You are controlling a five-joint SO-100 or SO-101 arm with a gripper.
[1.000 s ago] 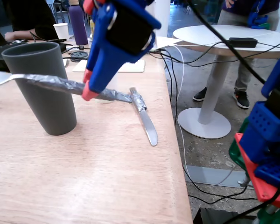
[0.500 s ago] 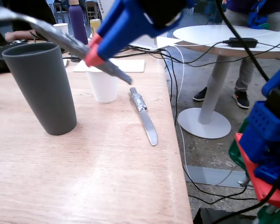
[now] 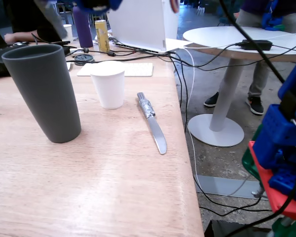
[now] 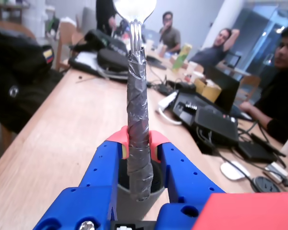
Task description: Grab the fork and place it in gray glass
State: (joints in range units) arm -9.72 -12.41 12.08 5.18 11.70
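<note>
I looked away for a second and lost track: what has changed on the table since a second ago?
The gripper, shut on the fork, rose from low beside the gray glass up and out of the fixed view. The wrist view now shows the glass rim under the fork's handle end. Glass, white cup and knife stayed put.

even, soft indoor light in both views; faint shadows on the worktop [image 3: 113, 187]. the fork [image 4: 137, 110] is sharp in the wrist view, its background softly blurred.
</note>
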